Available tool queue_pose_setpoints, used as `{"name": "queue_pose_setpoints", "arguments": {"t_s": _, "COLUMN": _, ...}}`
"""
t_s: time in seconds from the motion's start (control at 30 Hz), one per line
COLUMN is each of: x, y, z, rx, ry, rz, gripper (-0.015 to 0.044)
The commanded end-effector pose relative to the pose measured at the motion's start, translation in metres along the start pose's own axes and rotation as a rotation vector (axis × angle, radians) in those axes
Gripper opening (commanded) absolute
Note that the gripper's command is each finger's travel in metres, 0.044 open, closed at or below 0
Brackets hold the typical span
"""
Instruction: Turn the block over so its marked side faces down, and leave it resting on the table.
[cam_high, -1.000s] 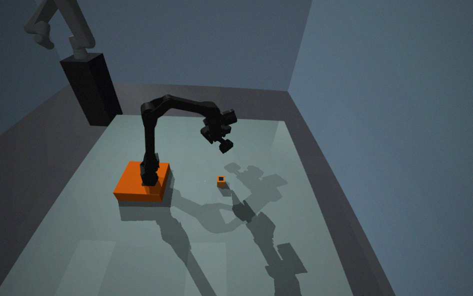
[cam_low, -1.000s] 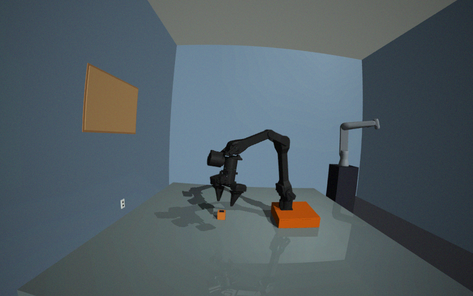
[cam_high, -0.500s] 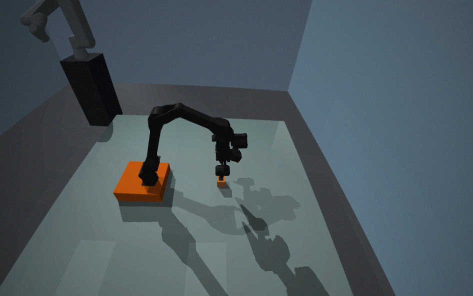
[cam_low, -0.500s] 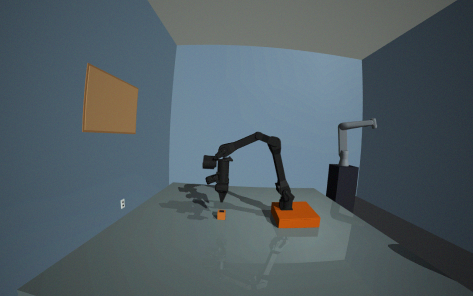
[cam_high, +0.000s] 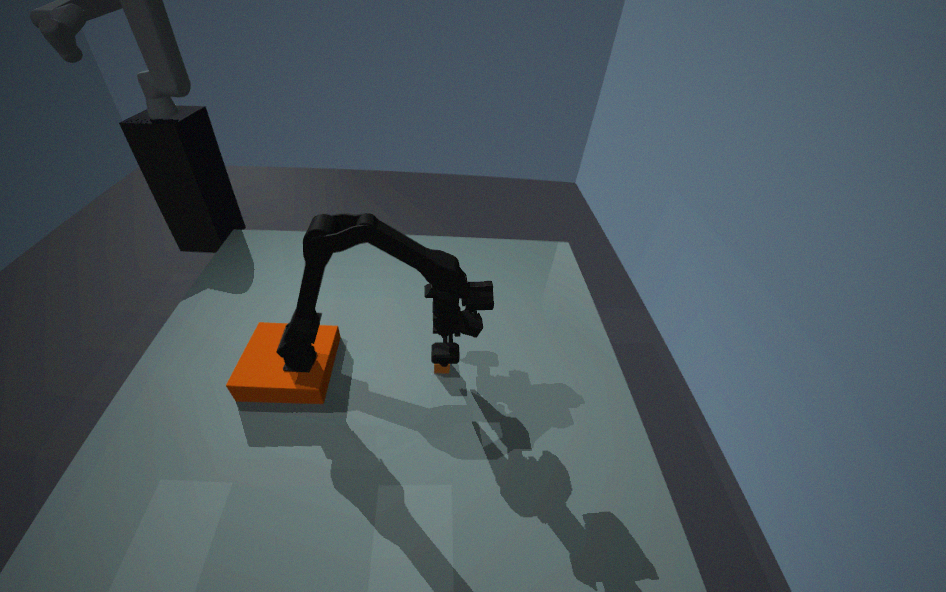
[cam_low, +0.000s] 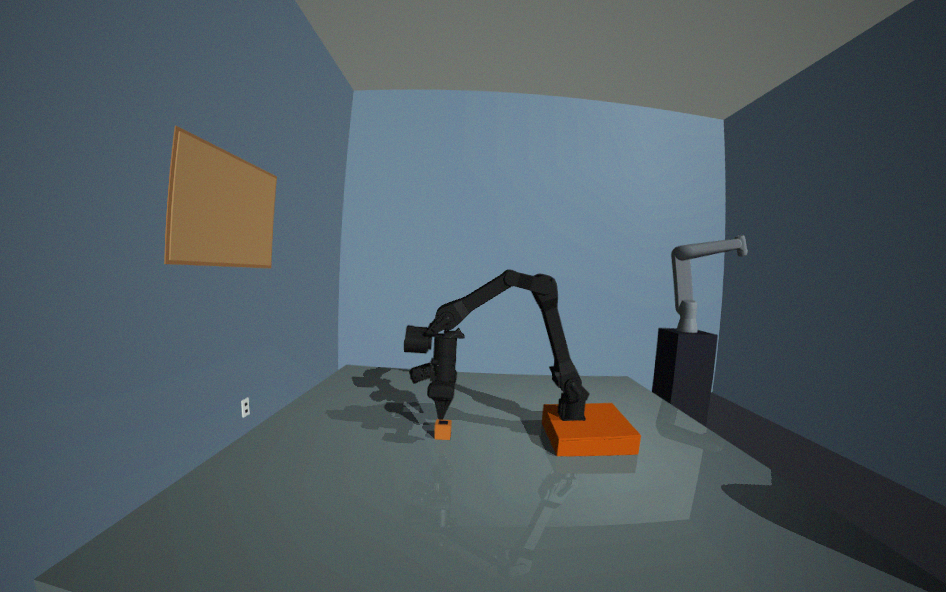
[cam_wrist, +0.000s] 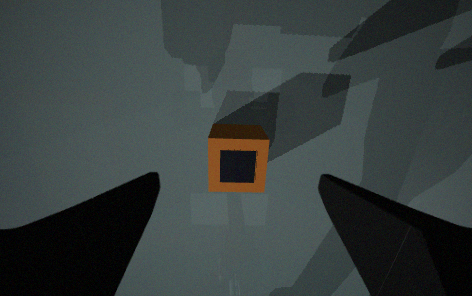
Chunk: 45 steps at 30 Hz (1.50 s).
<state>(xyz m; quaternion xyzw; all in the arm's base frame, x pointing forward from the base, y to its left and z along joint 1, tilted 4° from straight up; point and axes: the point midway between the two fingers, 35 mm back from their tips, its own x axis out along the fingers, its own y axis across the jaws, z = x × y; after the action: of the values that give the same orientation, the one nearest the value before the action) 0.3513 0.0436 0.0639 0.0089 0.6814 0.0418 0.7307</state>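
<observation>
A small orange block (cam_high: 441, 370) (cam_low: 442, 431) (cam_wrist: 214, 165) rests on the pale grey-green table (cam_high: 299, 530) (cam_low: 293, 516) (cam_wrist: 75, 100). Its dark square mark (cam_low: 443, 422) (cam_wrist: 238, 166) faces up. My gripper (cam_wrist: 240, 180) points straight down above the block and is wide open with nothing between its fingers. In the wrist view the block lies between the two fingertips, slightly beyond their line. In the top view the gripper hides the block's top, and in the exterior view the fingers overlap each other just above it.
The orange base (cam_high: 258, 363) (cam_low: 598, 445) of my arm stands on the table to one side of the block. A grey second arm (cam_high: 163, 62) (cam_low: 685, 279) stands on a dark pedestal (cam_high: 174, 174) (cam_low: 680, 370) at the table's edge. Arm shadows fall across the table around the block.
</observation>
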Motion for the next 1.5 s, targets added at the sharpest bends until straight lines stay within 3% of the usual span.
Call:
{"name": "queue_pose_setpoints", "arguments": {"t_s": 0.0, "x": 0.011, "y": 0.0, "z": -0.004, "rx": 0.007, "ry": 0.016, "rz": -0.004, "gripper": 0.044}}
{"name": "queue_pose_setpoints", "arguments": {"t_s": 0.87, "x": 0.044, "y": -0.001, "z": -0.005, "rx": 0.007, "ry": 0.016, "rz": -0.004, "gripper": 0.044}}
{"name": "queue_pose_setpoints", "arguments": {"t_s": 1.2, "x": 0.044, "y": -0.001, "z": -0.005, "rx": 0.007, "ry": 0.016, "rz": -0.004, "gripper": 0.0177}}
{"name": "queue_pose_setpoints", "arguments": {"t_s": 1.47, "x": 0.044, "y": -0.001, "z": -0.005, "rx": 0.007, "ry": 0.016, "rz": -0.004, "gripper": 0.0124}}
